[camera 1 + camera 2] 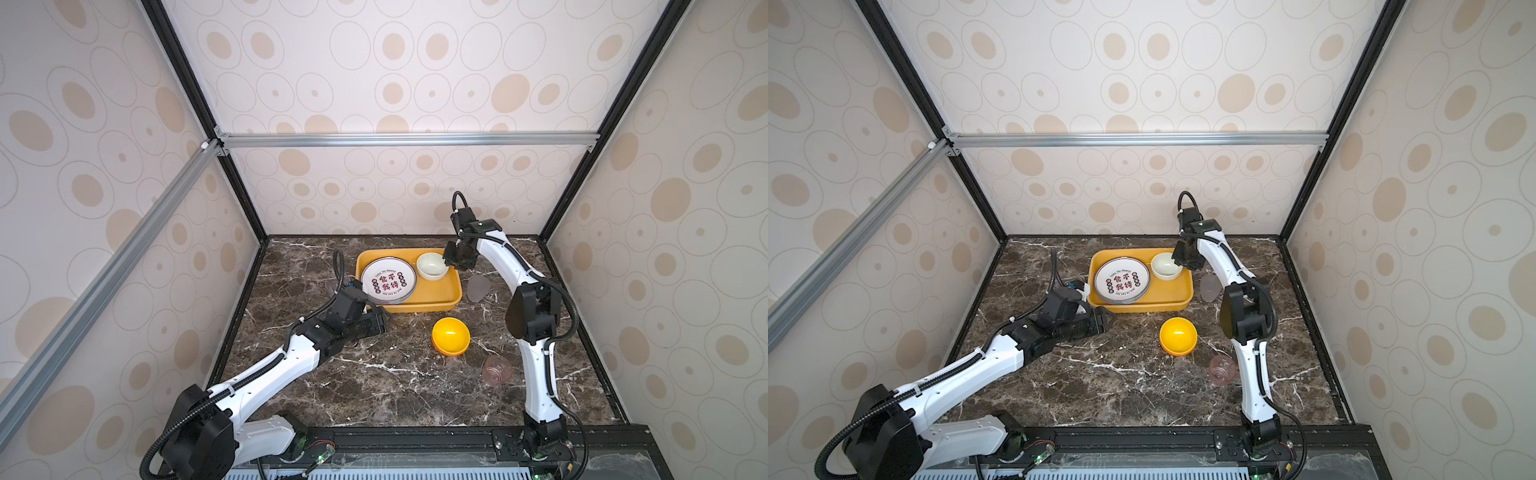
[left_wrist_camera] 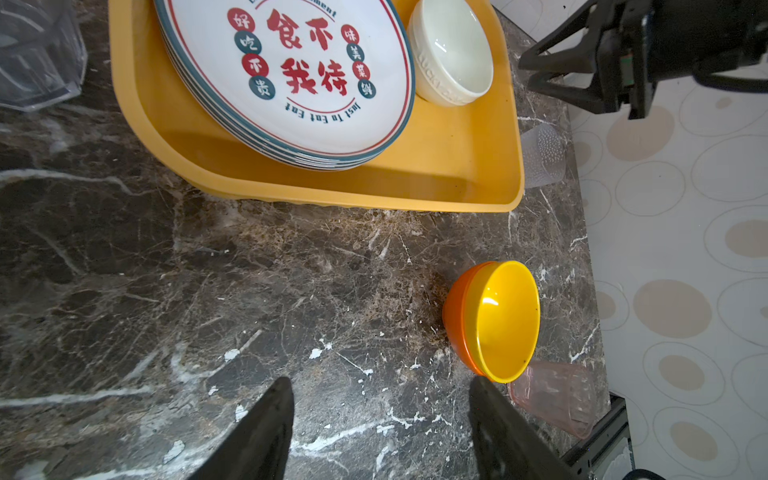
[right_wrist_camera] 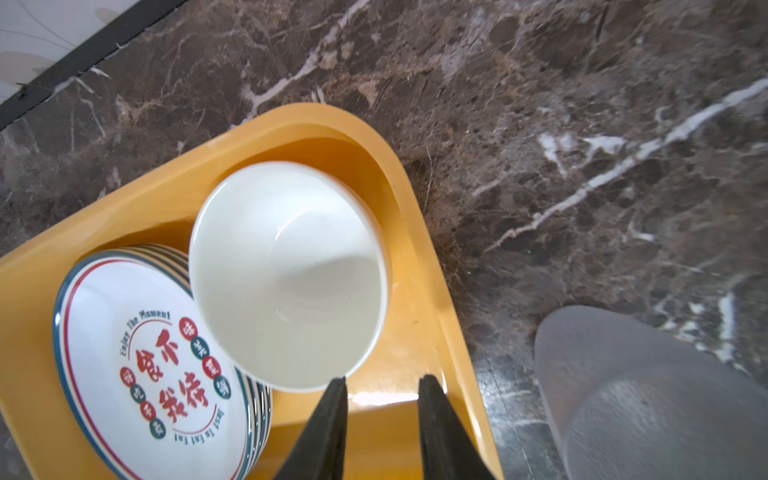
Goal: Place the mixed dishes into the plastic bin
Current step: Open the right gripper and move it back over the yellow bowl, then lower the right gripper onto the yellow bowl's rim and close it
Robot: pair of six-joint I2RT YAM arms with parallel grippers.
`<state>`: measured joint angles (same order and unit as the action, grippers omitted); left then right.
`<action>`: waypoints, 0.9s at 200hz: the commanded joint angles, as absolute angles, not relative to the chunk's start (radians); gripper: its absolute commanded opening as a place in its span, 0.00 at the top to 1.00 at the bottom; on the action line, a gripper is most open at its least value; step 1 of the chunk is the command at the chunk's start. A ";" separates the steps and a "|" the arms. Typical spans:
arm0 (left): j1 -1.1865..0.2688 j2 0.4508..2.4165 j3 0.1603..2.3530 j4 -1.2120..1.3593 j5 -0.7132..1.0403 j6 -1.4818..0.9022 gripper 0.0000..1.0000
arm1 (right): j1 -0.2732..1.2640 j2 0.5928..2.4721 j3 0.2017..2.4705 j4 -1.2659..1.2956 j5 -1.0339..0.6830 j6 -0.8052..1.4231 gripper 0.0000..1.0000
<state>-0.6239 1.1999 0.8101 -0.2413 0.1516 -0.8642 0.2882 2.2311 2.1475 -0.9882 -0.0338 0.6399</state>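
Now your right gripper (image 3: 382, 380), jaws slightly parted and empty, sits beside the white bowl (image 3: 286, 274) upright in the plastic bin (image 3: 409, 328) by the plates (image 3: 137, 353), likely leaving room, while your left gripper (image 2: 379, 382) hangs open, empty.

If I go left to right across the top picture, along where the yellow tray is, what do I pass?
First the clear cup → stack of plates → cream bowl → grey cup. The plates and bowl sit inside the yellow tray.
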 commanded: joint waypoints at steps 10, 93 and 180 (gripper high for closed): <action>-0.620 1.185 0.826 -0.213 0.184 -0.863 0.33 | 0.291 2.063 1.972 -0.939 -0.037 0.616 0.68; -0.658 1.261 0.892 -0.184 0.280 -0.815 0.33 | 0.294 1.638 1.433 -0.841 -0.082 0.509 0.69; -0.751 1.393 0.985 -0.174 0.293 -0.793 0.34 | 0.316 1.462 1.163 -0.872 -0.063 0.475 0.70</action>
